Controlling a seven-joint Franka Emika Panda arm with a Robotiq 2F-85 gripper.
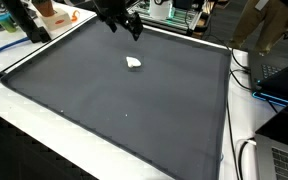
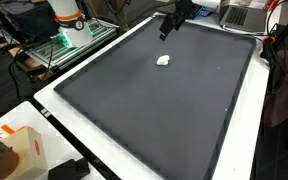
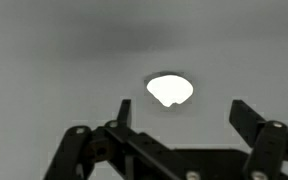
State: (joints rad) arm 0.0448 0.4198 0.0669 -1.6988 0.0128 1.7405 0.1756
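dark grey mat (image 1: 104, 110) covers most of the white surface (image 1: 44, 130), and on it lies a small white lump (image 1: 134, 63), crumpled-looking, its exact make too small to tell. in both exterior views the lump sits in the far part of the mat, well in from the edges, with bare mat all round it. the black pincer (image 1: 134, 32) hangs in the air above that far part, near the lump but not touching it; its jaws stand wide apart and hold nothing. in an exterior view the pincer (image 2: 169, 30) shows beyond and above the lump (image 2: 164, 60), tilted down toward the mat (image 2: 154, 110). in the wrist view the lump (image 3: 169, 90) lies just ahead of the pincer (image 3: 181, 112), between the lines of the two spread fingers (image 3: 122, 108), over blurred grey mat.
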